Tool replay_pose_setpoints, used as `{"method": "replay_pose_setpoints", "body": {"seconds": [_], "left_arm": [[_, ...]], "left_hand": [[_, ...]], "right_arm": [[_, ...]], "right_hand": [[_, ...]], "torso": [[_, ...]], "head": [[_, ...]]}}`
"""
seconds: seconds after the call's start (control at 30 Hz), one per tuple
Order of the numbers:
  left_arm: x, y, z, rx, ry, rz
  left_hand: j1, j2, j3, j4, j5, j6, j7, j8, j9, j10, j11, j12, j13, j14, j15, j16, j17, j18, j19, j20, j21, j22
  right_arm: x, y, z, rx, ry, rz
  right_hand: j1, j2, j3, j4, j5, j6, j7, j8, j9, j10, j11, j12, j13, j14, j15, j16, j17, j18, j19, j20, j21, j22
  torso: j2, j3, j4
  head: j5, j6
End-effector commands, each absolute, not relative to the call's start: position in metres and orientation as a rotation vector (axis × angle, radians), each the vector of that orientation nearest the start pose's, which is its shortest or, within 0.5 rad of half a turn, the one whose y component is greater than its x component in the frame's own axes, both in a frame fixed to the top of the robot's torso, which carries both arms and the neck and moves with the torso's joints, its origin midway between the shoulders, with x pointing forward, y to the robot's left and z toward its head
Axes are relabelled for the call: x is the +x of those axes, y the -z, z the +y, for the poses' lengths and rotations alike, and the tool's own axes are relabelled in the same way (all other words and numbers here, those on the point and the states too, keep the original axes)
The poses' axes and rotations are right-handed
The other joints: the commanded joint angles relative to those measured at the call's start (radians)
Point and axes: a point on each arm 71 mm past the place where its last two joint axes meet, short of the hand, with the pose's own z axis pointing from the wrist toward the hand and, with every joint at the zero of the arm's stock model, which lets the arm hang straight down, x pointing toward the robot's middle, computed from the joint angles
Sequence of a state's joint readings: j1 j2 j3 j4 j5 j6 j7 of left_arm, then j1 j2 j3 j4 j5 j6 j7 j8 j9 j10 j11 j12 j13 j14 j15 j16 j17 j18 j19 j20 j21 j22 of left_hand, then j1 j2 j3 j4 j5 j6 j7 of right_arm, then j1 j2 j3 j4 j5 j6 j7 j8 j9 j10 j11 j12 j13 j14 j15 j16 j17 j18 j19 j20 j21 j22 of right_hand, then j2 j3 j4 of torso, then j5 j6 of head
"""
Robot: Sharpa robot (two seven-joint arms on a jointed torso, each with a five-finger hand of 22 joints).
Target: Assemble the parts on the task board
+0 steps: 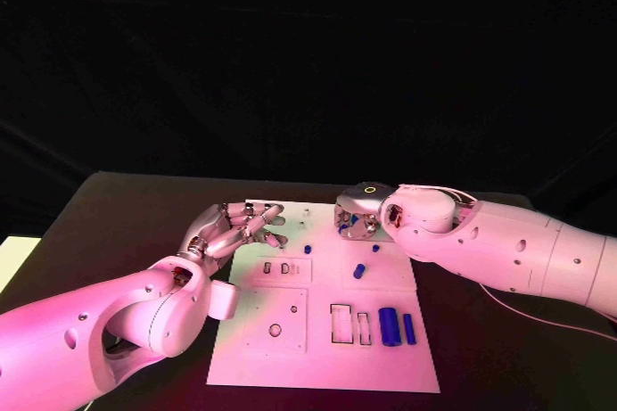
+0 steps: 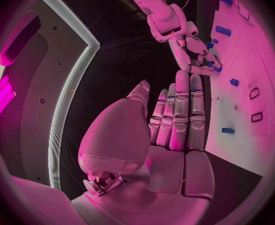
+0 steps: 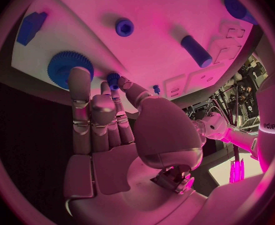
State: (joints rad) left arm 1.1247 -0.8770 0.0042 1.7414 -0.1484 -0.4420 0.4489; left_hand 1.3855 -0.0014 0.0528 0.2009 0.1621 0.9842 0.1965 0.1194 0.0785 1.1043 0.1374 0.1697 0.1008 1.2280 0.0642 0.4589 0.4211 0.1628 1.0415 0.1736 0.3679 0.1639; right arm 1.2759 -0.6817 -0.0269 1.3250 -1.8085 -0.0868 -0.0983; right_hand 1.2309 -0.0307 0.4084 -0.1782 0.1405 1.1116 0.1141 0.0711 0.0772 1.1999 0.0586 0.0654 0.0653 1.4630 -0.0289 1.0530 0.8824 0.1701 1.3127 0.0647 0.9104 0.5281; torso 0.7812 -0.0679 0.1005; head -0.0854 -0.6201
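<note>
Reaching over the far end of the task board [image 1: 322,357], your right hand [image 1: 357,219] has its fingers bent toward the plate. In the right wrist view the fingertips [image 3: 113,80] sit at a small blue gear [image 3: 114,77], just beside a large blue gear [image 3: 67,65]. Whether the small gear is actually pinched or only touched cannot be told from here.

Your left hand [image 1: 238,228] hovers at the board's far left corner. In the left wrist view its fingers [image 2: 181,115] lie straight and close together, holding nothing.

Elsewhere on the board, two blue cylinders [image 1: 396,326] lie side by side near the right edge, next to a pair of rectangular slots [image 1: 347,322]. A smaller blue piece [image 1: 358,270] lies mid-board, and a little blue stud [image 1: 308,248] stands further up. The black worktop [image 1: 116,215] surrounds it all.

The step in hand looks like picking up or seating that small gear at the far end. To do it well, confirm the pinch before lifting: bring thumb and finger squarely onto opposite sides of the small gear, low on its body. Keep clear of the large gear, since a nudge could shift it. Move the small gear vertically, not at a slant, so it neither jams nor tips. Keep your left hand parked off the board, or rest it on the corner if the plate slides.
</note>
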Motion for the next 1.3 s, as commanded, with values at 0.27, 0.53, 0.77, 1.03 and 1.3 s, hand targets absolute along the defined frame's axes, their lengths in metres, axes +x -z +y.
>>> {"method": "replay_pose_setpoints", "body": {"seconds": [0.27,0.53,0.77,1.03,1.3], "left_arm": [[0.438,0.168,0.166,-0.953,1.648,1.406],[0.439,0.169,0.166,-0.955,1.646,1.403],[0.44,0.169,0.167,-0.956,1.642,1.4],[0.44,0.169,0.167,-0.956,1.641,1.397],[0.44,0.167,0.167,-0.954,1.645,1.393]], "left_hand": [[0.003,0.007,-0.005,-0.001,-0.006,-0.004,0.007,-0.006,-0.001,-0.008,-0.003,-0.006,-0.002,-0.011,0.002,0.005,0.003,0.018,-0.007,0.002,0.006,0.001],[0.003,0.008,-0.005,-0.001,-0.005,-0.005,0.007,-0.007,-0.001,-0.009,-0.002,-0.006,-0.002,-0.013,0.002,0.006,0.005,0.018,-0.008,0.002,0.006,0.001],[0.003,0.008,-0.005,-0.001,-0.005,-0.005,0.007,-0.007,-0.001,-0.009,-0.002,-0.006,-0.002,-0.013,0.002,0.006,0.005,0.018,-0.008,0.002,0.006,0.001],[0.004,0.01,-0.004,-0.002,-0.005,-0.005,0.007,-0.007,-0.001,-0.009,-0.002,-0.007,-0.002,-0.014,0.002,0.007,0.006,0.018,-0.009,0.003,0.006,0.001],[0.005,0.011,-0.004,-0.002,-0.005,-0.005,0.007,-0.007,-0.001,-0.009,-0.002,-0.007,-0.002,-0.015,0.002,0.009,0.008,0.018,-0.009,0.003,0.006,0.001]], "right_arm": [[0.528,0.174,-0.173,-0.537,-0.398,1.65],[0.524,0.166,-0.169,-0.483,-0.469,1.554],[0.521,0.153,-0.164,-0.427,-0.526,1.457],[0.52,0.146,-0.154,-0.41,-0.537,1.403],[0.529,0.145,-0.142,-0.408,-0.525,1.361]], "right_hand": [[0.018,-0.004,0.027,-0.002,0.003,0.018,0.006,0.007,0.004,0.021,0.001,0.006,0.003,0.036,-0.001,0.046,0.048,-0.014,0.008,0.004,0.06,0.068],[0.053,0.007,0.069,-0.011,-0.027,0.034,0.013,0.013,0.008,0.043,0.001,0.004,0.004,0.037,0.001,0.09,0.092,-0.024,0.017,0.007,0.128,0.151],[0.056,0.0,0.076,-0.011,-0.022,0.038,0.015,0.014,0.01,0.05,0.002,0.004,0.005,0.036,0.001,0.1,0.1,-0.025,0.016,0.007,0.145,0.17],[0.062,-0.002,0.085,-0.012,-0.019,0.045,0.015,0.016,0.012,0.059,0.0,0.005,0.006,0.035,0.0,0.111,0.11,-0.027,0.015,0.007,0.162,0.19],[0.064,-0.004,0.09,-0.012,-0.013,0.046,0.017,0.016,0.013,0.06,0.001,0.003,0.006,0.035,0.001,0.115,0.115,-0.028,0.014,0.007,0.169,0.196]], "torso": [[0.0,-0.0056,0.0035],[0.0,-0.0086,0.0071],[0.0,-0.0106,0.0091],[0.003,-0.0102,0.0095],[0.003,-0.0119,0.0115]], "head": [[-0.004,-0.005],[-0.008,-0.001],[-0.009,0.011],[-0.005,0.015],[-0.005,0.018]]}}
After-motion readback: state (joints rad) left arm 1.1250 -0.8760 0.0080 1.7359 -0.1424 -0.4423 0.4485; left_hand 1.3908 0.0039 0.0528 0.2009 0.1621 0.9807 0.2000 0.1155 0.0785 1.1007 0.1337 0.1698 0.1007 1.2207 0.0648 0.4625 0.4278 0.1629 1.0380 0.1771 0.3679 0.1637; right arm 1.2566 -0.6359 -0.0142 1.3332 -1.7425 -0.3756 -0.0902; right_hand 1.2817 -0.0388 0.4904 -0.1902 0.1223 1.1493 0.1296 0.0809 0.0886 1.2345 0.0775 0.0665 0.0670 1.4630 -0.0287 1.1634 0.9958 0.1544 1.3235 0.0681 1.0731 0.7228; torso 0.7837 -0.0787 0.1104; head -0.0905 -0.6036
